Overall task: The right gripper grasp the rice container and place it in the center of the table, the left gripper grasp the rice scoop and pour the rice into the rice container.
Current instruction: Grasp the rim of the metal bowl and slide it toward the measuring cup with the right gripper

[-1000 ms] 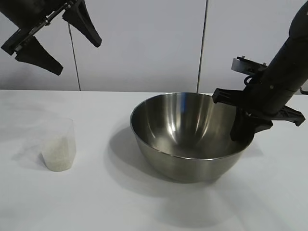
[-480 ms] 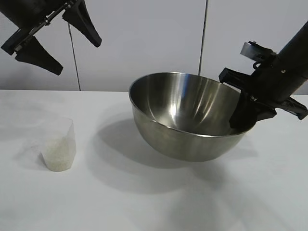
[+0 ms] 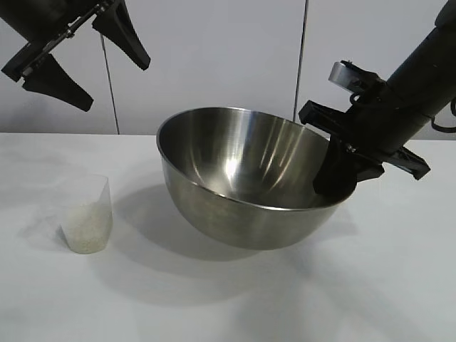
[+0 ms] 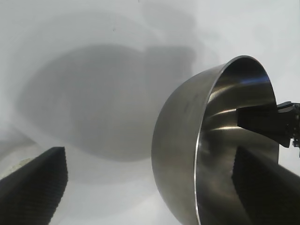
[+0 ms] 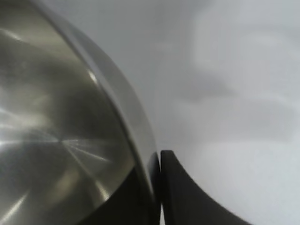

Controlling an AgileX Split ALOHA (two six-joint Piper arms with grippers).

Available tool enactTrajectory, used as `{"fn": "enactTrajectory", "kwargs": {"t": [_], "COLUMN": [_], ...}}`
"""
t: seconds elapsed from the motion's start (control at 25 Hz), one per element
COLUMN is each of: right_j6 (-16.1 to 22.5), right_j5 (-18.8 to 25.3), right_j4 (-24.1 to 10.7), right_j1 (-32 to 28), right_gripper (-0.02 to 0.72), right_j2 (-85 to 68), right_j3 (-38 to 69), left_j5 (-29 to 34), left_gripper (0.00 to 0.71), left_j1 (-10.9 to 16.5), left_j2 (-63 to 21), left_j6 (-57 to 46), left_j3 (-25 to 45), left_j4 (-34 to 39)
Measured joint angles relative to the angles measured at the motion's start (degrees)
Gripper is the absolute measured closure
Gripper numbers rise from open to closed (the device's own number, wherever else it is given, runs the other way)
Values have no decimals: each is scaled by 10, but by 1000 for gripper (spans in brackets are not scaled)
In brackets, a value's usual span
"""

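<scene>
- White tabletop (image 3: 228,299) spreads under my two arms, with pale wall panels behind it.
- I see my right gripper (image 3: 340,177) pinched tight on the rim of the rice container (image 3: 242,187), one finger inside the bowl and one outside; in the right wrist view the fingers (image 5: 176,187) meet across the steel edge (image 5: 112,101).
- From that gripper the steel bowl hangs tilted, its far side raised off the table with its shadow beneath it.
- My left gripper (image 3: 75,60) sits high above the table's left side, fingers spread wide and holding nothing.
- Below that open gripper and well apart from it, the rice scoop (image 3: 86,214) stands upright on the table, with rice (image 3: 85,231) heaped in its bottom, near the bowl's left side but not touching it.
</scene>
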Motion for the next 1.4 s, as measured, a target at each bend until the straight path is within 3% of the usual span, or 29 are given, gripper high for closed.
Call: {"fn": "enactTrajectory", "kwargs": {"t": [0.32,0.6,0.76,1.04,1.4], "right_j6": [40,64,89,127,140], "right_j5": [-7,-32,-33,-53,-28], "right_j4": [-66,-94,-127,-133,-140], "right_j1": [19,43,51,82,91], "right_gripper": [694,694,694,694,692], "right_j2": [0,0,0,30,71], "right_j3": [0,0,0,-18,-76], "left_j5": [0,-1,-2,-2,-4], "left_gripper": [24,24,24,24,24], "left_j1": [0,0,0,0,0], "left_j2": [0,0,0,0,0], "left_j6": [0,0,0,0,0], "left_j3": [0,0,0,0,0], "left_j4": [0,0,0,0,0]}}
